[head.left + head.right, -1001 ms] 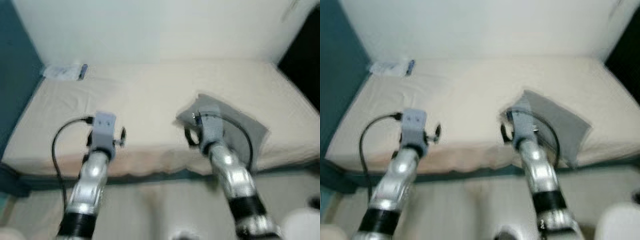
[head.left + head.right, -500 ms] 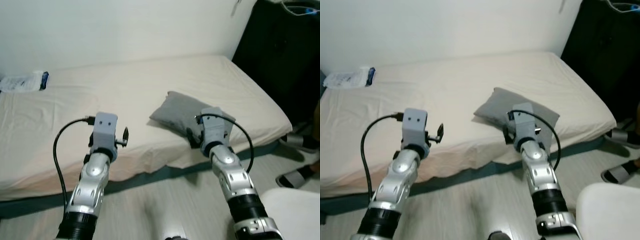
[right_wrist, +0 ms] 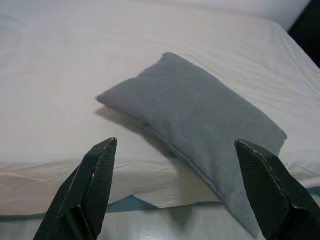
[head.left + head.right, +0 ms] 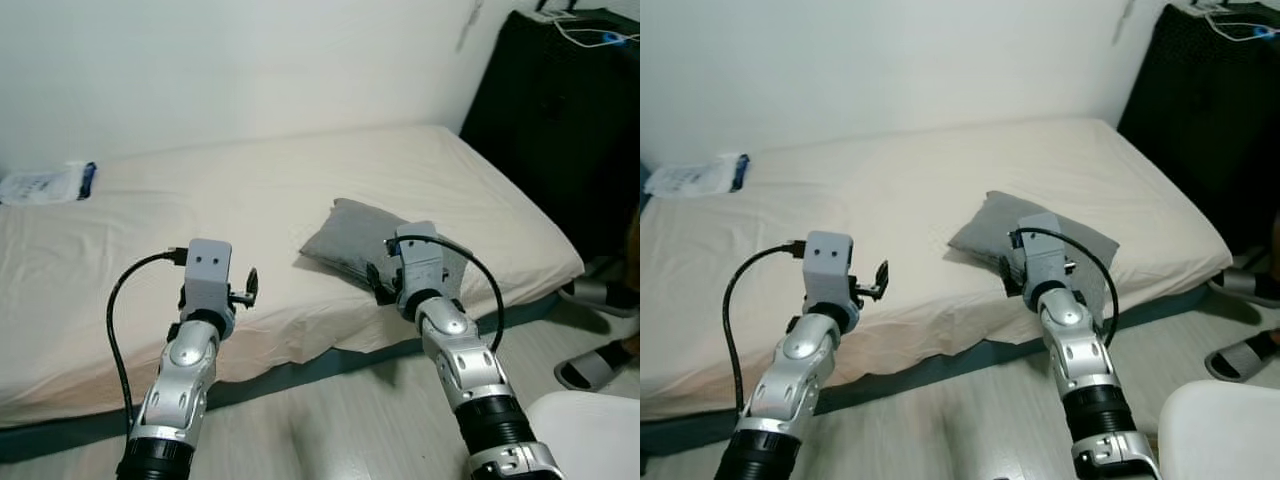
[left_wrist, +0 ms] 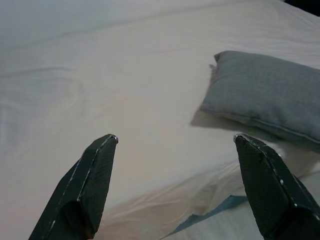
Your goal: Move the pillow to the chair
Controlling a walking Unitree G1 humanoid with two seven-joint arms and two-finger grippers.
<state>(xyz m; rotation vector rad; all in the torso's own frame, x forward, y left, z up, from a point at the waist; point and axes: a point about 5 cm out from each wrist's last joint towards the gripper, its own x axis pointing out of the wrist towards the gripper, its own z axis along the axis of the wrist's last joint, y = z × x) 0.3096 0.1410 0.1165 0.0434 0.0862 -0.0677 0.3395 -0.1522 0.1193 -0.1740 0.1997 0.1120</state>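
Observation:
A grey pillow (image 4: 350, 235) lies on the cream bed (image 4: 200, 200), near the bed's front edge and right of its middle. My right gripper (image 3: 175, 141) is open just before the front edge of the bed, pointing at the pillow (image 3: 195, 115) with nothing between its fingers. My left gripper (image 5: 175, 137) is open too, aimed at bare sheet with the pillow (image 5: 270, 92) off to its right. The right wrist (image 4: 420, 265) covers part of the pillow in the eye views. A white chair (image 4: 590, 435) shows at the bottom right corner.
A tall black cabinet (image 4: 560, 120) stands right of the bed. Two sandals (image 4: 590, 365) lie on the wooden floor (image 4: 330, 430) beside it. A white and blue packet (image 4: 45, 183) rests at the bed's far left by the wall.
The camera has swung to the right and the blur has cleared, bringing more of the black cabinet and the chair into view. The pillow has not moved on the bed. Both arms have moved with the camera.

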